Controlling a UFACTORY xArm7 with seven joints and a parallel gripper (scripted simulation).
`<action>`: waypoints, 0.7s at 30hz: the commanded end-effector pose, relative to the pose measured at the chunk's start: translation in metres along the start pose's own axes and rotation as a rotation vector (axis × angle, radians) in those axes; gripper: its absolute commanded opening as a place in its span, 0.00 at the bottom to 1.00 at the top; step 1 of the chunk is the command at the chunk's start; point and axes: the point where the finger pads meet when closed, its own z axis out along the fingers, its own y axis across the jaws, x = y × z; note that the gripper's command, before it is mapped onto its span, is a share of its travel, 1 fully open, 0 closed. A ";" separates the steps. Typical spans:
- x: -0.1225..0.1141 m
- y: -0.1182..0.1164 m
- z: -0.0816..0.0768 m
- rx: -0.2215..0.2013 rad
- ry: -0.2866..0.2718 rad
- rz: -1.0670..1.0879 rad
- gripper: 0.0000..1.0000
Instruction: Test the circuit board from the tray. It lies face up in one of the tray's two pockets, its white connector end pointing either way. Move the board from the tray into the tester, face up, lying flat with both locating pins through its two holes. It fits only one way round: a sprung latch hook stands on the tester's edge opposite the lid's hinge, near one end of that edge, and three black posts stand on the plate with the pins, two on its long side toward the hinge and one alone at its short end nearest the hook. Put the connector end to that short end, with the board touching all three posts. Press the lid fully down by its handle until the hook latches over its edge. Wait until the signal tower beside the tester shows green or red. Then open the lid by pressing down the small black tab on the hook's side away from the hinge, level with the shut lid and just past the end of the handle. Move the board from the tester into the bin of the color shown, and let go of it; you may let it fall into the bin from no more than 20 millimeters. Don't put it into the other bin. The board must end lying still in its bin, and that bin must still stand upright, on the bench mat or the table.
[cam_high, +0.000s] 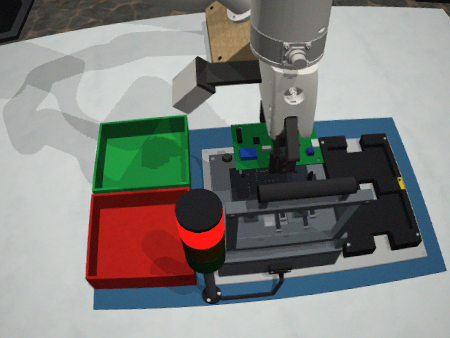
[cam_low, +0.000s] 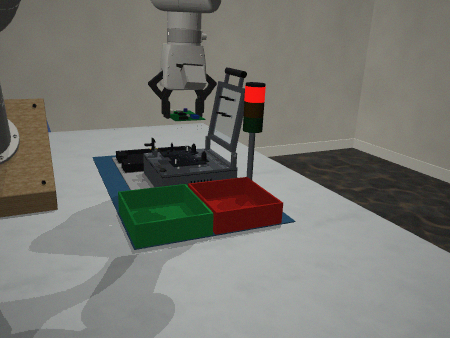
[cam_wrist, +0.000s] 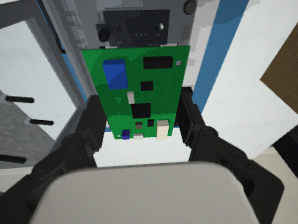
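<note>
My gripper (cam_low: 182, 111) is shut on the green circuit board (cam_wrist: 137, 94) across its width and holds it level, well above the tester (cam_low: 187, 167). The board also shows in the top view (cam_high: 272, 141) and in the exterior view (cam_low: 186, 116). Its white connector end (cam_wrist: 162, 131) points toward my wrist. The tester's lid (cam_low: 225, 117) (cam_high: 306, 188) stands open, its black handle up. The tester plate (cam_high: 260, 177) is empty. The signal tower (cam_high: 200, 231) shows red. The red bin (cam_high: 136, 239) and the green bin (cam_high: 143, 152) stand side by side, both empty.
The black tray (cam_high: 372, 187) lies to the right of the tester, both pockets empty. All of it stands on a blue mat (cam_high: 300, 285). A wooden base block (cam_low: 22, 157) holds the arm at the left in the exterior view.
</note>
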 end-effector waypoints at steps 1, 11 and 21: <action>0.004 -0.002 -0.001 0.004 -0.002 0.000 0.79; 0.034 -0.009 0.009 0.004 -0.002 0.000 0.79; 0.099 -0.023 0.029 0.004 -0.002 0.000 0.79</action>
